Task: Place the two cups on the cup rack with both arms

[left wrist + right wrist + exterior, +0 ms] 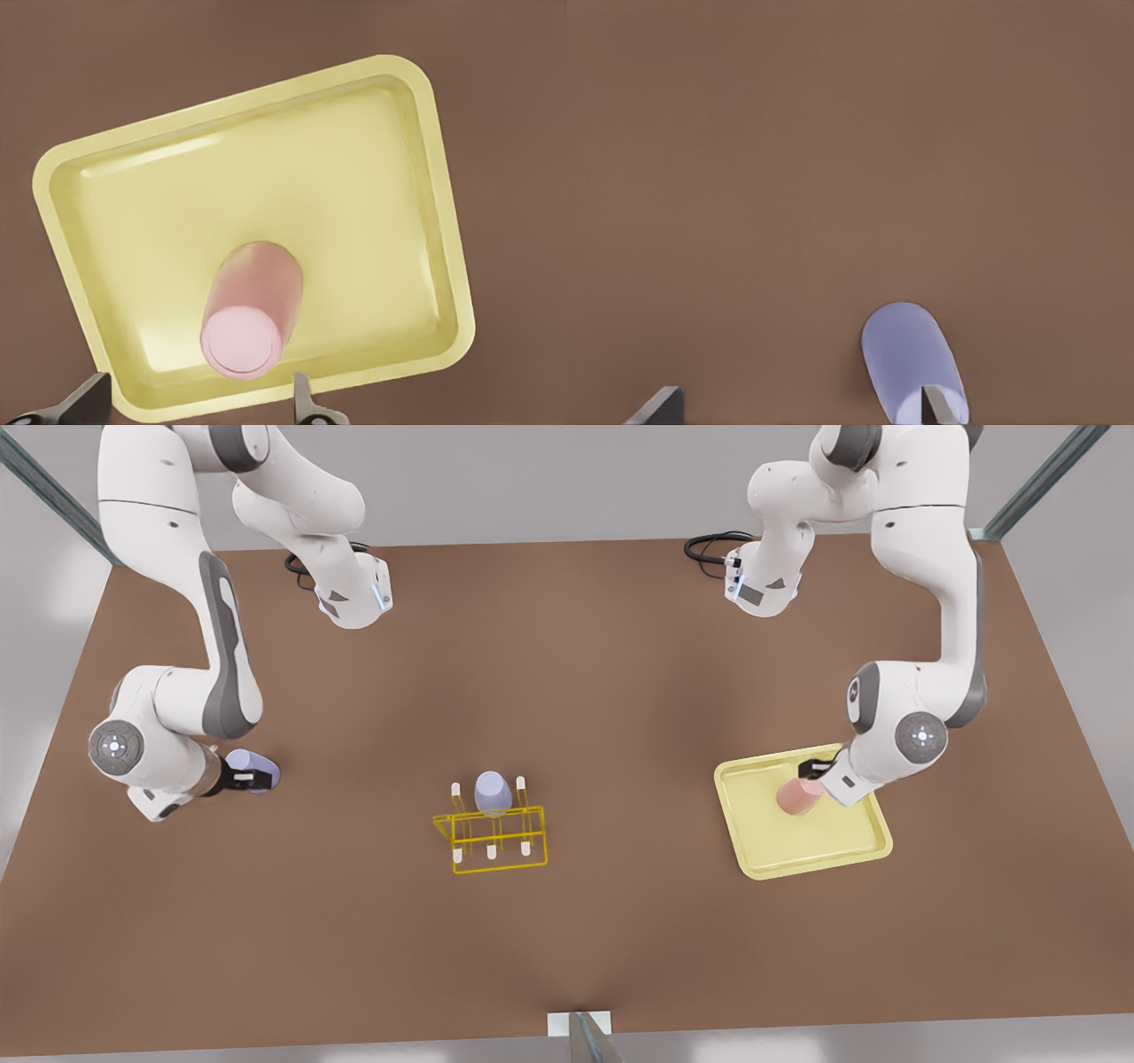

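Brown desk [567, 691], read across the front view from its left. The right hand [244, 777] sits low over the desk at that side, reaching in sideways; a lavender cup [254, 769] is at its tips. In the right wrist view the two fingers stand wide apart, and the cup [912, 359] lies against one fingertip [937, 405] with bare desk up to the other, so the hand is spread and grips nothing yet. Centre of the desk: the yellow wire rack [493, 837] with white-tipped pegs, and a second lavender cup [492, 794] already sits upside down on one of its back pegs. Front view's right: a flat pale-yellow tray [819, 850] with the pink cup [800, 797] on its floor, near the tray's middle, standing base up as far as the wrist view shows. The left hand [817, 771] is just beside it, above and behind. In the left wrist view both fingertips [304, 398] flank the pink cup [252, 310] with clear gaps either side: open, not clamped. Judged progress: one cup on the rack, the pink cup and the desk-side lavender cup both ungrasped; both grips, both carries and both placings on the pegs remain.
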